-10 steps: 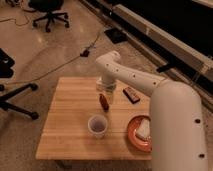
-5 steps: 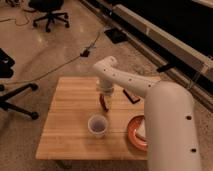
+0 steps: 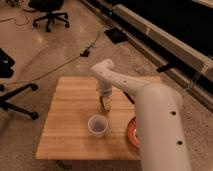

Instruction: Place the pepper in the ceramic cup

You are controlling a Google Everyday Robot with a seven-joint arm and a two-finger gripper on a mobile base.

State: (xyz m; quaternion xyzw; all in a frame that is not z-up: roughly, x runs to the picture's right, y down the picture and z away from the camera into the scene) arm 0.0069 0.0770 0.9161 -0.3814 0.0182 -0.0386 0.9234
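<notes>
The ceramic cup (image 3: 97, 125) is a small, round, pale cup. It stands upright on the wooden table (image 3: 65, 125), near the front middle. My white arm reaches in from the right. Its gripper (image 3: 105, 102) points down at the table's middle, just behind the cup and slightly to its right. The pepper is partly hidden at or under the gripper, so I cannot tell whether it is held. The cup's inside looks empty.
A red-orange plate (image 3: 132, 133) lies at the table's front right, partly hidden by my arm. Office chairs stand on the floor at the far left (image 3: 10, 92) and at the back (image 3: 49, 12). Cables (image 3: 85, 51) run across the floor behind the table.
The camera has not moved. The gripper has come down over the spot where the dark red pepper lay. My arm now hides the dark block.
</notes>
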